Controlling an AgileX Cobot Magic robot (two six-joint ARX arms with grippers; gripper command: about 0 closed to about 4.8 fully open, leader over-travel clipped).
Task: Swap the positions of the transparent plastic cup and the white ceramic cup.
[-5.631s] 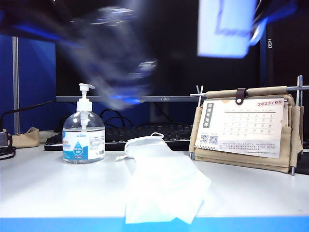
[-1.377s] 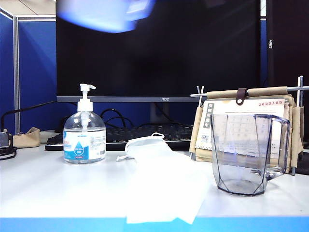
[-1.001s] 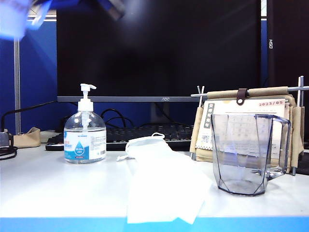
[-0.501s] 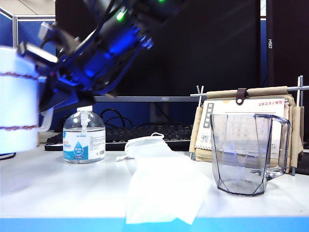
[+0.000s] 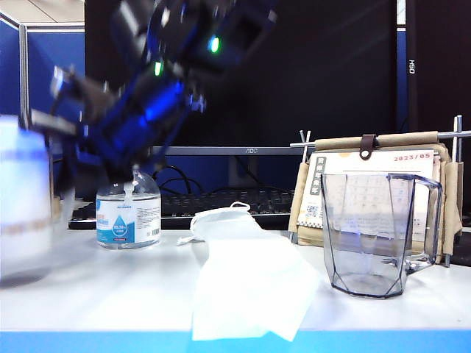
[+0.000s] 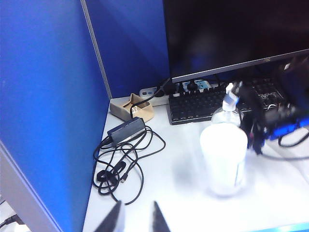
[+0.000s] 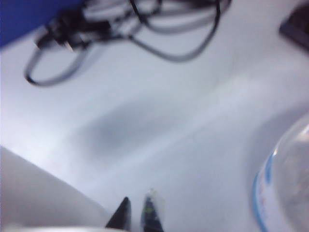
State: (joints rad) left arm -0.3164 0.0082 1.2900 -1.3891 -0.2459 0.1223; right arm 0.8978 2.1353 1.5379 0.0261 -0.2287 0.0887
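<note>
The transparent plastic cup (image 5: 379, 235) stands upright on the table at the right, in front of a calendar, with no gripper near it. The white ceramic cup (image 5: 22, 198) is blurred at the far left, low over the table. My right arm reaches across to it. My right gripper (image 7: 140, 215) is shut, with the mug's white wall (image 7: 38, 193) right beside its fingers. From above, the mug (image 6: 223, 154) appears upright with the dark right gripper (image 6: 253, 133) at its side. My left gripper (image 6: 136, 217) hovers high over the table's left edge, slightly open and holding nothing.
A pump sanitizer bottle (image 5: 127, 213) stands just behind the mug. A white face mask (image 5: 246, 272) lies mid-table. A keyboard (image 5: 221, 206) and monitor are behind, with a desk calendar (image 5: 375, 191) at the right. Coiled cables and a power brick (image 6: 120, 159) lie by the blue partition.
The right arm has swung in from the top right and brought the white mug down toward the table at the far left. The transparent cup has been set down on the table at the right.
</note>
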